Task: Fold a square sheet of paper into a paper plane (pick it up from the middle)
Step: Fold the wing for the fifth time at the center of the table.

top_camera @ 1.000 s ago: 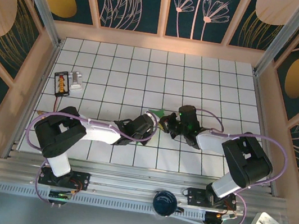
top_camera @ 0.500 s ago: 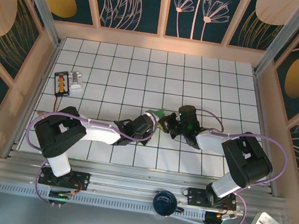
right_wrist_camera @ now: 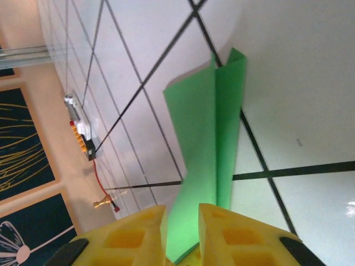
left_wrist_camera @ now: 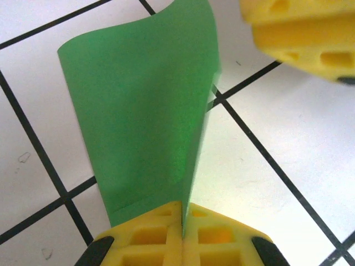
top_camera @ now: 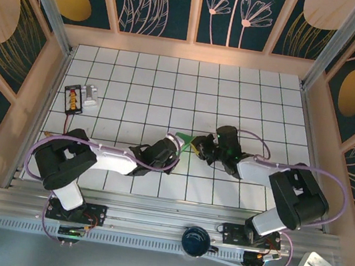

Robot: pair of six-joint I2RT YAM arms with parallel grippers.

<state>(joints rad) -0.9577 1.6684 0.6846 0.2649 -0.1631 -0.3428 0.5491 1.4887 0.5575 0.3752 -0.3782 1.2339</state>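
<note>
the square sheet of paper (left_wrist_camera: 138, 111) is plain green. the left gripper (left_wrist_camera: 182, 215) has yellow fingers (left_wrist_camera: 147, 237). under the claw the table (left_wrist_camera: 288, 166) is white with black grid lines. beyond it, walls (top_camera: 164, 3) are dark teal with gold leaves.

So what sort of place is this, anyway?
Probably a robot test booth: a white gridded table boxed in by leaf-patterned wall panels, with a left arm and right arm working green paper.

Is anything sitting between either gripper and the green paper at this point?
Nothing visible does. The left gripper has its jaws shut on the paper, and the right gripper has its jaws slightly apart with the paper beyond their tips.
</note>
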